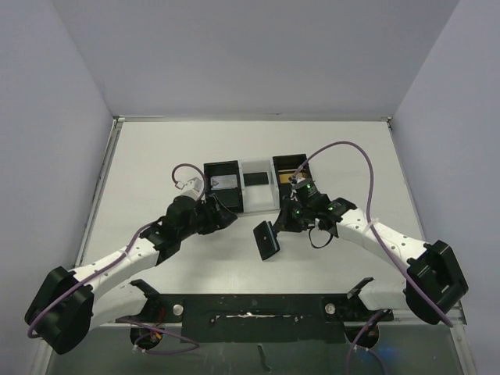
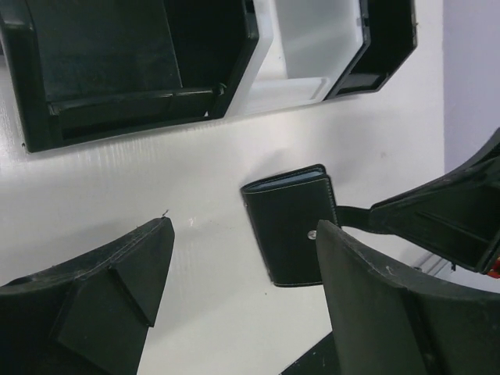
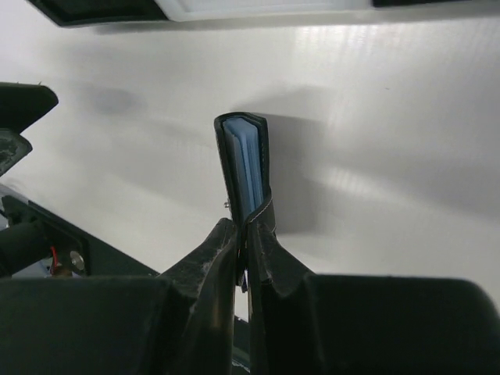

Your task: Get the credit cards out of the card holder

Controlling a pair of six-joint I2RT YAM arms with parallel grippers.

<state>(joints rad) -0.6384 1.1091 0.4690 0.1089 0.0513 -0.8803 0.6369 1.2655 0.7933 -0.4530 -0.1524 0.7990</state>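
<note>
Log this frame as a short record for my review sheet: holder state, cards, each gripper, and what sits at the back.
card holder: black, folded shut, blue-grey inner layers showing at one edge
cards: none seen outside the holder
right gripper: shut on one end of the card holder
left gripper: open, holding nothing, facing the holder's snap side
back of table: left black box, white tray with a small black rectangle in it, right black box

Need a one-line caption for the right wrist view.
Right gripper shut on the folded black card holder, held edge-on over the white table.
</note>
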